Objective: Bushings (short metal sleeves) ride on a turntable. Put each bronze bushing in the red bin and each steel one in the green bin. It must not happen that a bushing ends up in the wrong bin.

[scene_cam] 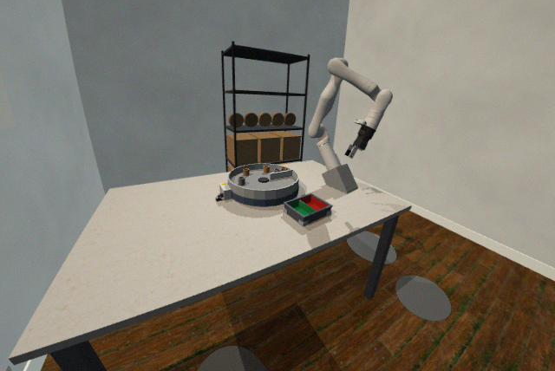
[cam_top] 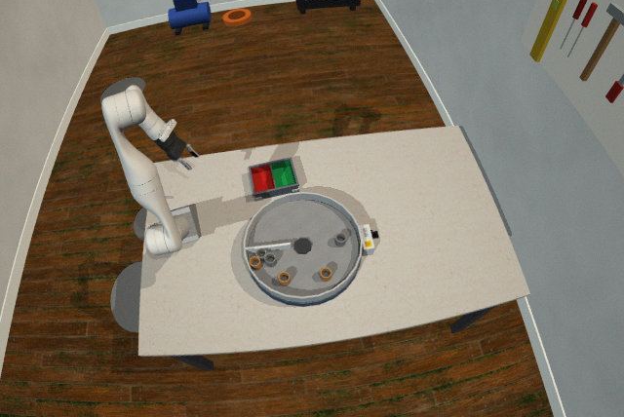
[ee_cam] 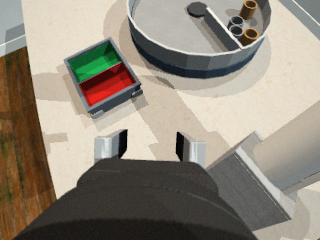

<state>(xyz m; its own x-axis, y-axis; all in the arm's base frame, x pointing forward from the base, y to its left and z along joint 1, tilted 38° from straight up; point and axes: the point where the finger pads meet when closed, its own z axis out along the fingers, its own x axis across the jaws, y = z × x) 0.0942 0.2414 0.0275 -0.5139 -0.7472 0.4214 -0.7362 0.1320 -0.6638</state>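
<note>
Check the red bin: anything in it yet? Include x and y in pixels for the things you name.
Empty. The red bin (cam_top: 261, 178) (scene_cam: 316, 202) (ee_cam: 107, 89) shows bare red floor in the top and wrist views, with no bushing inside.

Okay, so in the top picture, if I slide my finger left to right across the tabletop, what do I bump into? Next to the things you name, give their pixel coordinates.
The arm's grey base block (cam_top: 195, 225) (scene_cam: 339, 178) (ee_cam: 250, 192) → the red bin (cam_top: 261, 178) (scene_cam: 317, 202) (ee_cam: 107, 92) → the green bin (cam_top: 284, 172) (scene_cam: 300, 207) (ee_cam: 95, 62) → the little white box with a yellow patch (cam_top: 368, 240) (scene_cam: 225, 191).
</note>
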